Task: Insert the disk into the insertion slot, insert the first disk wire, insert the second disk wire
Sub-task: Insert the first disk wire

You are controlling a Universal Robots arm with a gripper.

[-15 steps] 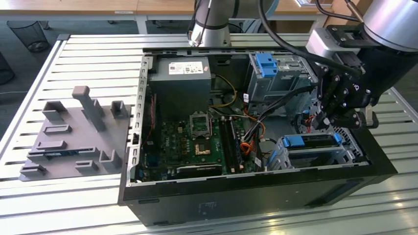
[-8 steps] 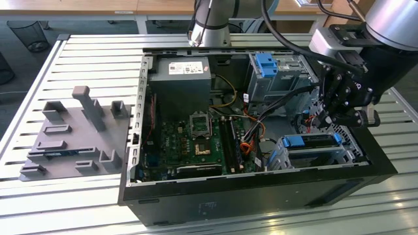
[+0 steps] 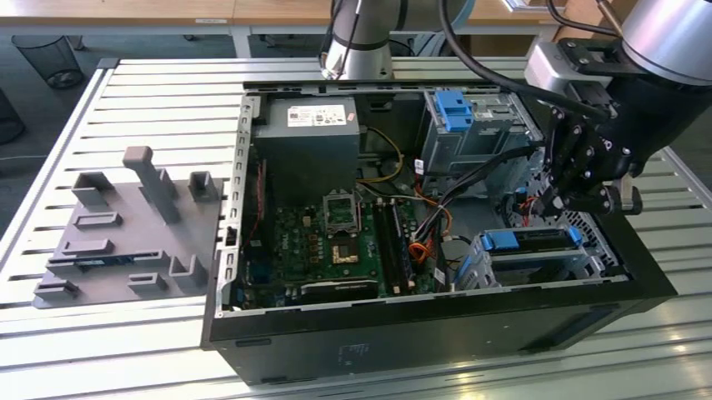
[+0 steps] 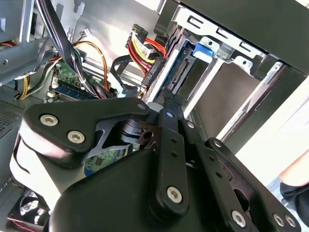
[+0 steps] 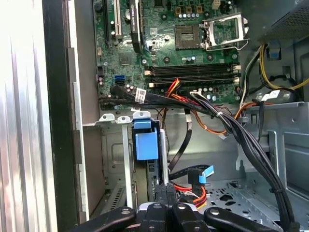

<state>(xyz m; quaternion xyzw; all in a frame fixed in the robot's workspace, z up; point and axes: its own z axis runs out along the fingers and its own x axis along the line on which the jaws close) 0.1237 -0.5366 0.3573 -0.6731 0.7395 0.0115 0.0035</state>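
**Disk (image 3: 528, 240) sits in insertion slot (image 3: 493, 272), gripper (image 3: 565, 202) closed just above it**

On the exterior view I have the slatted table (image 3: 133, 92) with the open computer case (image 3: 423, 333) lying on it. A grey fixture (image 3: 122, 233) sits beside the case on the exterior view's left. The arm (image 3: 668, 33) comes in from the exterior view's upper right and reaches down into the case.

Inside the case I see the green motherboard (image 3: 333, 242) in the middle and the taller grey bay (image 3: 473, 133) with its blue tab at the far side. The low silver cage is in the near corner on the exterior view's right.

The drive lies inside that cage, its blue frame level with the cage's top edge. The first wrist view shows the frame (image 5: 146, 145) between the cage's sheet-metal walls (image 5: 113, 150).

The gripper hangs just over the drive's end, between the bay and the cage. In the first wrist view its two fingers (image 5: 161, 195) stand pressed together. I cannot tell whether anything is pinched between them.

In the second wrist view a red-and-yellow wire (image 4: 145, 48) ends in a black plug close beside the fingertip (image 4: 169, 99).
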